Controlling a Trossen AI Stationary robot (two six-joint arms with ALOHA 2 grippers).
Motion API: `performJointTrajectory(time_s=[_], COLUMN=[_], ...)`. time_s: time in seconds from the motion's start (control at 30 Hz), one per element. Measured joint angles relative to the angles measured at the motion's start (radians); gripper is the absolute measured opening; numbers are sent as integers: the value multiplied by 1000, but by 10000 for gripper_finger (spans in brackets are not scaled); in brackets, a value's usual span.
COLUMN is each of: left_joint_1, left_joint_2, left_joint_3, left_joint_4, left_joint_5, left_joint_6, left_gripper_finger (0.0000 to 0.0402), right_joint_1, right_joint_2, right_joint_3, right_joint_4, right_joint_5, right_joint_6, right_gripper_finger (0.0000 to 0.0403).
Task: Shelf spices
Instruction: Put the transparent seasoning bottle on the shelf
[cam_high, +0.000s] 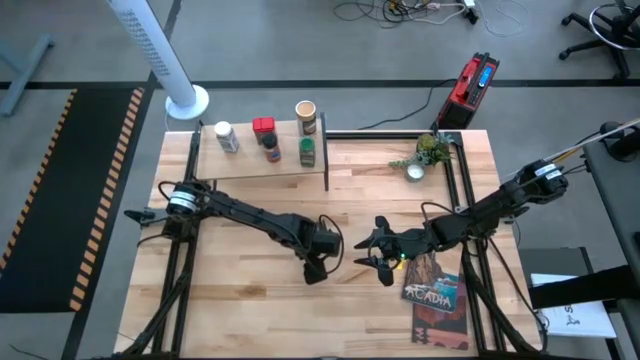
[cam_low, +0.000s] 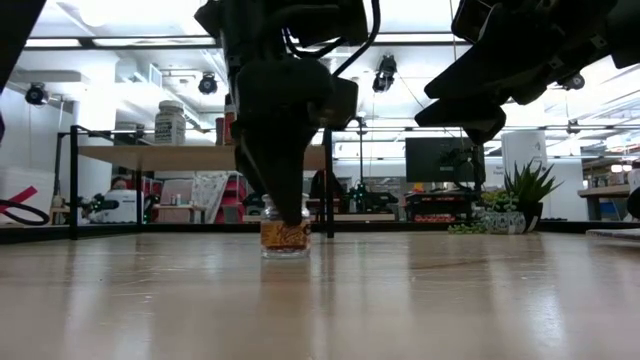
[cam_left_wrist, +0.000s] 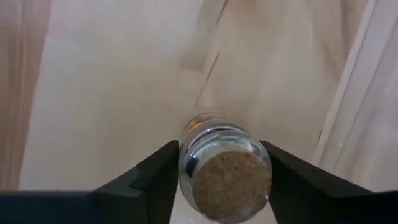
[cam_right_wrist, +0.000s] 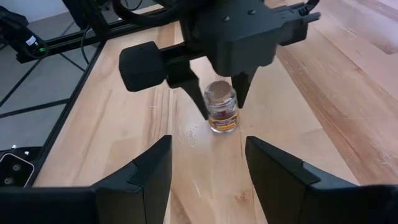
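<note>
Pale wood covers the whole worktop (cam_high: 250, 300), and at its far left corner stands the shelf (cam_high: 262, 155), a small raised platform on thin black legs. Five spices sit on top of it: a white-capped clear jar (cam_high: 227, 137) furthest left, then a red square tin (cam_high: 263, 126) with a dark-capped brown jar (cam_high: 272, 150) just in front of it, then a green-lidded jar (cam_high: 307, 151) with a tan cylindrical canister (cam_high: 306, 115) behind it.

Moving right, the left arm reaches from the left edge out to the middle of the worktop, where the left gripper (cam_high: 314, 268) points down over a small cork-topped glass jar (cam_right_wrist: 221, 107) holding something orange-brown. That jar stands upright on the bare worktop, well apart from the shelf. The left gripper's fingers (cam_left_wrist: 158, 180) are on either side of the jar, close against the glass; I cannot tell whether they are actually pressing it.

Just to the right, the right gripper (cam_high: 381, 258) hangs above the worktop near the jar, its fingers (cam_right_wrist: 149, 171) spread wide with nothing between them.

Further right, an "Acadia" book (cam_high: 438, 295) lies flat near the front right corner, and a small green plant in a black pot (cam_high: 428, 155) stands at the far right.
</note>
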Motion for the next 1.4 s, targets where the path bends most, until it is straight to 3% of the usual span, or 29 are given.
performJointTrajectory(time_s=[0.17,0.43,0.9,1.17,1.4], left_joint_1=[3,3,5,4,2], left_joint_2=[0,0,-2,-71,-224], left_joint_3=[0,9,93,79,67], left_joint_4=[20,-16,-495,-555,-499], left_joint_5=[-1,1,0,30,33], left_joint_6=[24,153,669,640,534], left_gripper_finger=[171,172,172,172,172], right_joint_1=[0,0,0,1,1], right_joint_2=[0,0,0,0,0], right_joint_3=[0,0,0,0,-2], right_joint_4=[0,0,-15,-26,-22], right_joint_5=[0,0,0,0,0], right_joint_6=[0,0,1,3,2], right_gripper_finger=[181,181,181,181,181])
